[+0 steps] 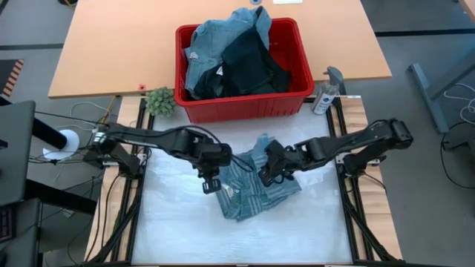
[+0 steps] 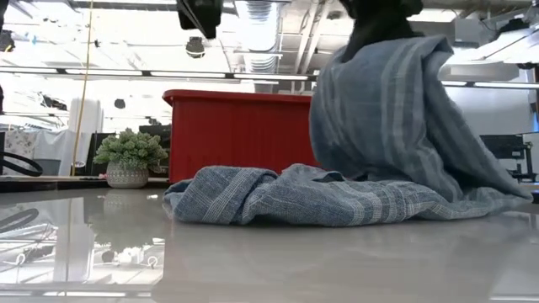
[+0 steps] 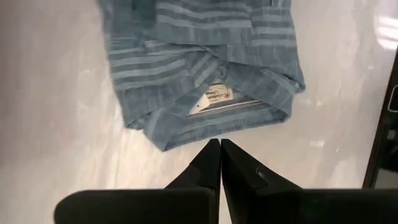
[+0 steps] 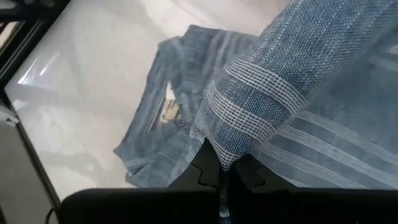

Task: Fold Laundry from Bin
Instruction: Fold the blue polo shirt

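In the high view the lower part of the white counter lies bare. At frame centre the blue-grey striped shirt sits crumpled, its collar label showing. The left gripper hovers at the shirt's left edge, fingers pressed together on nothing. The right gripper has its fingers clamped on a raised fold of shirt. Farther back, upper centre, the red bin holds denim and dark garments, a small plant to its left and a spray bottle to its right.

beyond my white work surface a small potted plant sits at the wooden desk's near edge. a spray bottle stands at the opposite side, and a tiny red object lies near the plant.
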